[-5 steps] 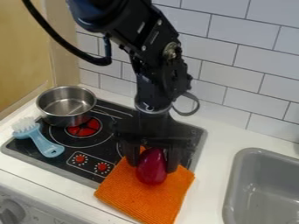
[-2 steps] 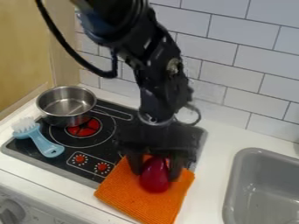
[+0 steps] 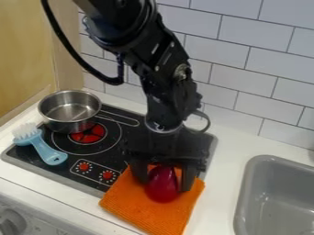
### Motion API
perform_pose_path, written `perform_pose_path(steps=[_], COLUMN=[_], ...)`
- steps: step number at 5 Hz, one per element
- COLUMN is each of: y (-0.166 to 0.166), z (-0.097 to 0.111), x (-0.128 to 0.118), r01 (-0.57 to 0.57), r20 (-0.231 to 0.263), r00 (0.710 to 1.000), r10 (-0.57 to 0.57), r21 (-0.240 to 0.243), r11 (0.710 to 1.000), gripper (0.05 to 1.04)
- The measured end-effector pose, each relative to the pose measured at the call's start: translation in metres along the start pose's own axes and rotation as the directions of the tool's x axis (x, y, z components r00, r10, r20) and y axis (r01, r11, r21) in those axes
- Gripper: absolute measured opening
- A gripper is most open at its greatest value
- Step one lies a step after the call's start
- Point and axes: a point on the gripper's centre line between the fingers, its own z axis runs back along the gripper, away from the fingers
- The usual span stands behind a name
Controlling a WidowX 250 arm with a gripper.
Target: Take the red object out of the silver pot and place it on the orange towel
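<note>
The fingers (image 3: 187, 178) of the black gripper (image 3: 164, 179) stand a little spread, one on each side of the red object (image 3: 162, 186), and seem not to pinch it. This object is on the orange towel (image 3: 138, 209), while the silver pot (image 3: 70, 111) on the stove (image 3: 116, 158) is empty, so the transfer looks done; I judge that only the lifting away of the gripper is left.

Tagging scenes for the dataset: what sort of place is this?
Looks like a toy kitchen set-up: a stovetop with red burner and knobs, a gray sink, a tiled wall.
</note>
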Motion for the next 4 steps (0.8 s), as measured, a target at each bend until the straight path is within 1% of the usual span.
perform_pose_path(steps=[1, 2, 3, 4], y=[0.004, 0.002, 0.000, 0.006], z=[0.004, 0.012, 0.029, 0.053], x=[-0.001, 0.001, 0.002, 0.008], r01=[-0.007, -0.013, -0.007, -0.007], r20=[-0.003, 0.019, 0.051, 0.122], r00=[1.000, 1.000, 0.999, 0.992], r10=[0.007, 0.013, 0.008, 0.017], r21=[0.021, 0.002, -0.023, -0.079], r11=[1.000, 1.000, 1.000, 0.997], gripper=[1.008, 0.999, 0.999, 0.999])
